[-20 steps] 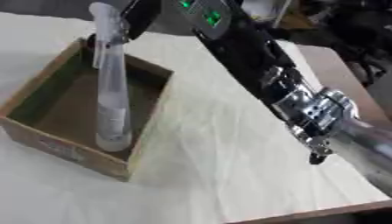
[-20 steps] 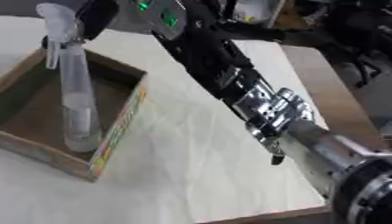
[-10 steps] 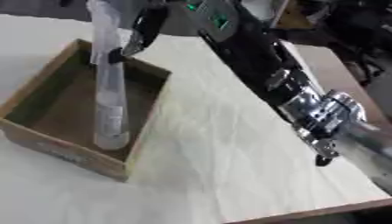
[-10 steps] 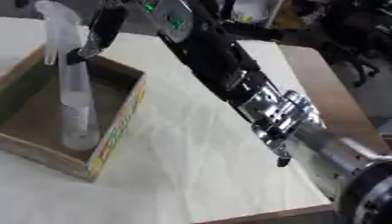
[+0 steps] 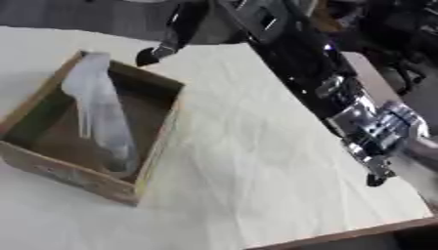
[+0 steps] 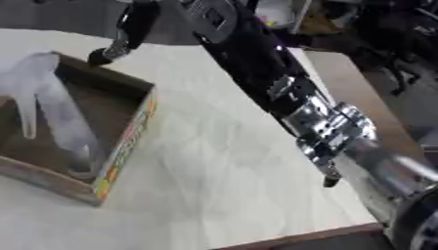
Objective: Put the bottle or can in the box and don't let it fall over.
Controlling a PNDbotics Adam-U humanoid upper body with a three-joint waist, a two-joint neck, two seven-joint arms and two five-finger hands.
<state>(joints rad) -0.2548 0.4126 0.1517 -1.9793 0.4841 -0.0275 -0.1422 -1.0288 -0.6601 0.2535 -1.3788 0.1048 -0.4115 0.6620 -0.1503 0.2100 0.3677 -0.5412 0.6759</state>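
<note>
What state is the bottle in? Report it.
In the box, leaning: bottle has its base on the floor and top tilted left. The right hand is off it.

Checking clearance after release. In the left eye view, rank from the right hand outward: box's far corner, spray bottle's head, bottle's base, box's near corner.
From the right hand, raised above the box's far side:
1. Far corner of the brown cardboard box, left of the hand.
2. Head of the clear plastic spray bottle, just below it.
3. Bottle base, inside the box.
4. Box near corner, lowest in view.
</note>
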